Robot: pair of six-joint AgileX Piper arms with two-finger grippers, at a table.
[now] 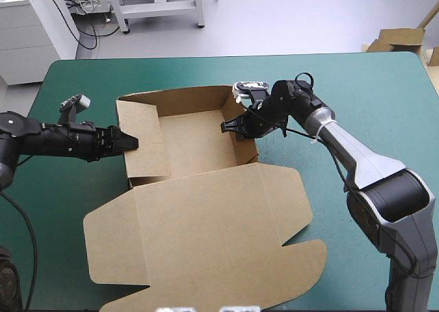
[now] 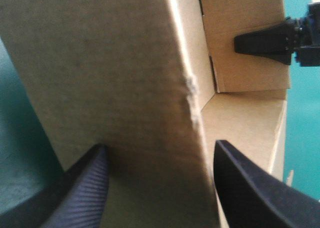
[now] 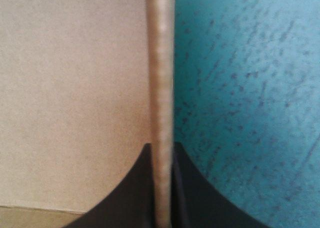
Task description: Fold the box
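Middle of the table: brown box, standing as an open tray, lid lying flat toward the near edge. Pinched on the right wall by the right gripper, black fingers all but closed with only the board's thickness between them. Looks like an anchor hold, keeping that side upright and the tray from sliding.

Opposite side: left gripper spread wide above the left wall's flap, neither finger seen squeezing the board. Probably set that way to catch the flap that slants into the tray and press it home. Scuffed crease along that wall's edge in the left wrist view, so already worked once by the look of it.

Reading of progress: walls up, left side's tuck in hand, lid not yet touched.

Next call: close gently, push straight down along the wall, no twisting.

Risks: flap springing back out, or the whole box skating on the teal-green cover should the right pinch slip
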